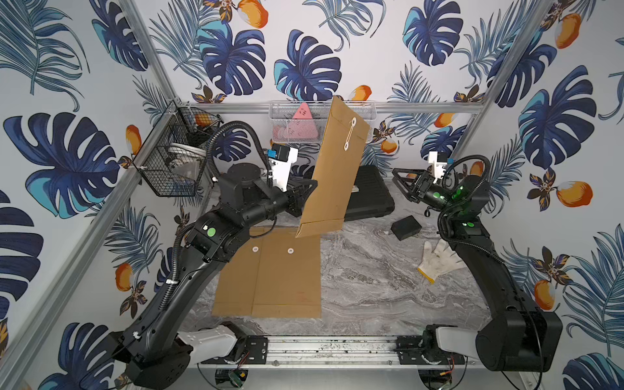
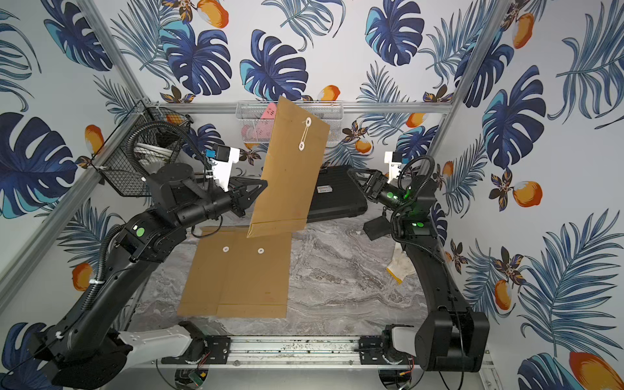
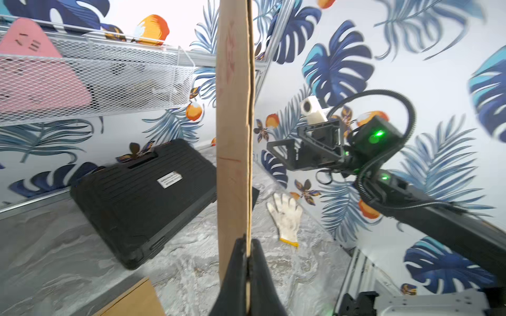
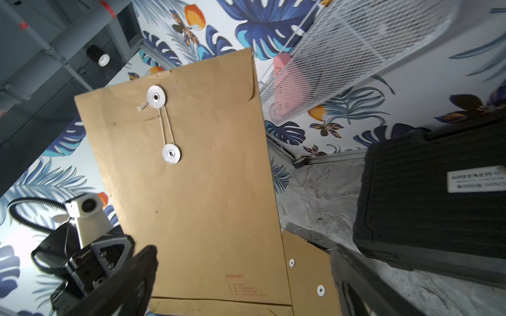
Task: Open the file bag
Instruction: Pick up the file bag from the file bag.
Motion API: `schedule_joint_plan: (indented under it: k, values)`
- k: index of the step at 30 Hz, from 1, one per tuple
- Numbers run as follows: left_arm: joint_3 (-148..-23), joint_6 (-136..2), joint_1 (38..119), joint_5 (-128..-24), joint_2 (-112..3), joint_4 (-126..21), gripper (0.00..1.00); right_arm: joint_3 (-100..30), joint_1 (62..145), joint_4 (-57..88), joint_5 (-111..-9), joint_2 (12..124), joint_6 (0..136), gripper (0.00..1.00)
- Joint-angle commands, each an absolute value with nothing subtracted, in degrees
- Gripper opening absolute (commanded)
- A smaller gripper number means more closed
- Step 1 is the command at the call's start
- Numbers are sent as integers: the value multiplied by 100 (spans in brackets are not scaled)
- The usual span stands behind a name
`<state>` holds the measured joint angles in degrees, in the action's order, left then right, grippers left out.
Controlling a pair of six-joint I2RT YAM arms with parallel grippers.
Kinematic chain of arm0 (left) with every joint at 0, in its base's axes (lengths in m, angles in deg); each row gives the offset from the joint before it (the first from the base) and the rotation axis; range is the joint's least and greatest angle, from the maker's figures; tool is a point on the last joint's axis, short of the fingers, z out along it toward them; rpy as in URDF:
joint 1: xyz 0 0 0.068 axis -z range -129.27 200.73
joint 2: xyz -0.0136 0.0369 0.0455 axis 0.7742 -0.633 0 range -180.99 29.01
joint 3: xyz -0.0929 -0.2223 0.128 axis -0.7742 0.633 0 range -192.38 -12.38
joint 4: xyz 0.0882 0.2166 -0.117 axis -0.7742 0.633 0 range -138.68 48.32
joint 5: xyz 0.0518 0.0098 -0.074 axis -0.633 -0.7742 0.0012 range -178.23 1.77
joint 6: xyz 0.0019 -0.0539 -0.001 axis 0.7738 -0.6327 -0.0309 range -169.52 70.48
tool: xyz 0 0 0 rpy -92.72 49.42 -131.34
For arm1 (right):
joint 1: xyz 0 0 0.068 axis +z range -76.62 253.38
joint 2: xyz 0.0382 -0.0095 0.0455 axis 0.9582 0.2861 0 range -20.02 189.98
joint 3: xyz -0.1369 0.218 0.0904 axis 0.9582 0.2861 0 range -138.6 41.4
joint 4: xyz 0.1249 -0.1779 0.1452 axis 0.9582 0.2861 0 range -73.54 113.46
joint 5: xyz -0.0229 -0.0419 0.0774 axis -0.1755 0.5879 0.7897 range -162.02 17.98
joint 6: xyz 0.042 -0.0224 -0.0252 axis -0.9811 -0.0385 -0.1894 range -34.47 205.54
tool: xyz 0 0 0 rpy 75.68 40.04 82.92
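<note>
A brown paper file bag (image 1: 334, 169) (image 2: 290, 175) stands nearly upright above the table, flap end up. A white string (image 4: 164, 125) runs between its two white buttons and the flap lies shut. My left gripper (image 1: 312, 185) (image 3: 247, 243) is shut on the bag's left edge, low down. The left wrist view shows the bag (image 3: 232, 136) edge-on between the closed fingers. My right gripper (image 1: 400, 184) (image 4: 242, 254) hangs open to the right of the bag, apart from it. It faces the buttoned side of the bag (image 4: 197, 177), and nothing lies between its fingers.
More brown file bags (image 1: 270, 277) lie flat on the marble table under the lifted one. A black case (image 1: 368, 196) lies behind, a small black box (image 1: 405, 227) and a white glove (image 1: 439, 258) to the right. Wire baskets (image 1: 304, 114) (image 1: 172, 158) hang on the back frame.
</note>
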<state>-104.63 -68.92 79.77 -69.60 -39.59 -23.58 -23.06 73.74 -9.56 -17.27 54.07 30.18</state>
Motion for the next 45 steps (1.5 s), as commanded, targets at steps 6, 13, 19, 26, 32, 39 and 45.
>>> schedule_joint_plan:
  k: [6,13,19,26,32,39,45]
  values:
    - [-10362,-7540,7954,-5727,-3779,-3612,0,-2844,7663,-1787,-1389,5572,2797,100]
    - [-10446,-7675,7949,-5246,-3726,-3826,0,-2998,7672,-2069,-1378,5550,2507,100]
    - [-10443,-7686,7950,-5060,-3658,-3881,0,-3243,7672,-3652,-975,5724,1300,99]
    - [-10445,-7645,7947,-5163,-3604,-3817,0,-3444,7672,-5016,-853,6025,68,79]
    - [-10444,-7446,7951,-5577,-3525,-3479,0,-3383,7654,-4081,-847,5708,882,51]
    - [-10493,-7261,7950,-6008,-3489,-3101,0,-3392,7654,-2987,-896,5363,1772,25]
    - [-10610,-7008,7952,-7014,-3510,-2384,0,-3374,7654,-2240,-881,5157,2361,7]
